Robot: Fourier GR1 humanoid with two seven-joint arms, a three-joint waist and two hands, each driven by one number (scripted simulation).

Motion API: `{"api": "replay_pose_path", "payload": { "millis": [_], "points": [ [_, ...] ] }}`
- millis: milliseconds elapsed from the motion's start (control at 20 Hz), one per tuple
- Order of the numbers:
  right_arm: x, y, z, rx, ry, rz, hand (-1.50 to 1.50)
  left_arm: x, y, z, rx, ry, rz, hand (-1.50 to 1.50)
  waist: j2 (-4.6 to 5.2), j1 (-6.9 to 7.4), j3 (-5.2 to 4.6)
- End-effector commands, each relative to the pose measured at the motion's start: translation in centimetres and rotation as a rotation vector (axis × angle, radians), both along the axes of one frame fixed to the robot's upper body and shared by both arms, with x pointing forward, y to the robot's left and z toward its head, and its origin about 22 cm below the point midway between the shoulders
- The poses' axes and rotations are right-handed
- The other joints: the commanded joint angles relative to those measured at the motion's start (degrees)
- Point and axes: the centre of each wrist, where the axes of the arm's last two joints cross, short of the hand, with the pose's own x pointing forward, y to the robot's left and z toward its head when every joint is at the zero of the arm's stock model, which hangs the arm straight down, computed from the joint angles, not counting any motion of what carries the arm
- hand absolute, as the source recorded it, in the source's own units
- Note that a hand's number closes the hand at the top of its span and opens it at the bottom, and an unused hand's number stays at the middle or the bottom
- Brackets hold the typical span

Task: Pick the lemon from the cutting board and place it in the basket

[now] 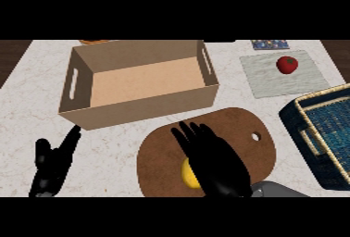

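The yellow lemon point(189, 175) lies on the brown cutting board point(232, 127), near its lower middle. My right hand point(215, 162) hovers over the board with fingers straight and pointing away, covering most of the lemon; only its left side shows. The dark blue woven basket point(321, 139) stands at the right edge, partly out of view. My left hand point(53, 162) rests mostly curled at the lower left, one finger pointing up, away from the board.
A large open cardboard box point(140, 99) stands behind the board at the left centre. A red fruit point(287, 64) sits on a grey mat point(273, 83) at the back right. A patterned item point(269, 44) lies at the far edge.
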Motion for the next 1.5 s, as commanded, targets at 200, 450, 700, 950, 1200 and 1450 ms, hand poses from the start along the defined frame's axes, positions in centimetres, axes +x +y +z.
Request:
{"api": "replay_pose_path", "payload": {
  "millis": [200,450,700,950,1200,1450],
  "points": [
    [0.0,-0.4,-1.2,-0.141,0.052,-0.027,-1.5,-0.3,-0.2,-1.9,-0.051,0.105,0.027,0.0,0.47,-0.38,-0.89],
    [0.8,1.0,-4.0,-0.13,0.078,-0.055,-1.5,-2.4,1.3,-2.2,-0.048,0.109,0.011,0.0,0.51,0.31,-0.87],
    [0.5,1.1,-5.7,-0.123,0.057,-0.049,-1.5,-1.7,-1.0,-2.0,-0.041,0.114,-0.012,0.0,0.49,0.05,-0.83],
    [0.2,3.1,-5.3,-0.109,0.055,-0.047,-1.5,-2.6,-0.2,-2.2,-0.05,0.118,-0.008,0.0,0.47,0.34,-0.86],
    [1.6,0.9,-7.0,-0.141,0.042,-0.004,1.5,0.0,-1.0,-1.6,-0.061,0.12,0.007,0.0,0.58,-0.05,-0.85],
    [2.6,2.0,-6.9,-0.211,-0.054,0.07,1.5,0.5,0.3,-2.2,-0.043,0.108,0.004,0.0,0.66,-0.05,-0.88]
  ]
}}
